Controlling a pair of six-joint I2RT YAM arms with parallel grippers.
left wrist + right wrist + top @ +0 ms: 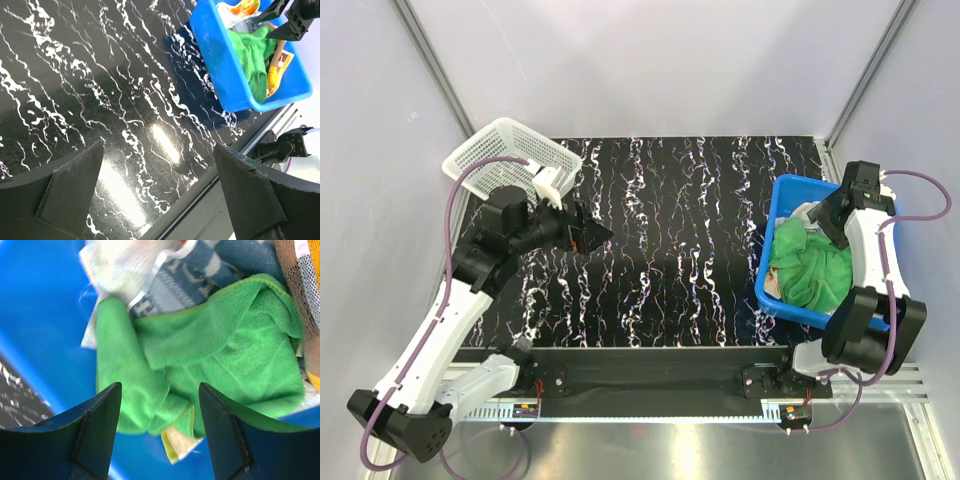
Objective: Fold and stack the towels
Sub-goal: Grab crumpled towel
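Right wrist view put my right gripper (159, 390), jaws spread, astride the crumpled green cloth towel (225, 340) in the blue plastic tub (40, 315); pick-up step, I reckoned, needing a pinch and lift.

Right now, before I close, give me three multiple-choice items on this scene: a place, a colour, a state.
1. Where are the towels? A in the mesh basket; B in the blue tub; C spread on the table.
2. Which colour lies on top of the pile? A orange; B navy; C green.
3. The left jaws are: A shut on a towel; B open, empty; C shut, empty.
Key: 1 B, the pile sits within the tub's walls; 2 C, the green towel covers the others; 3 B, bare tabletop shows between them.
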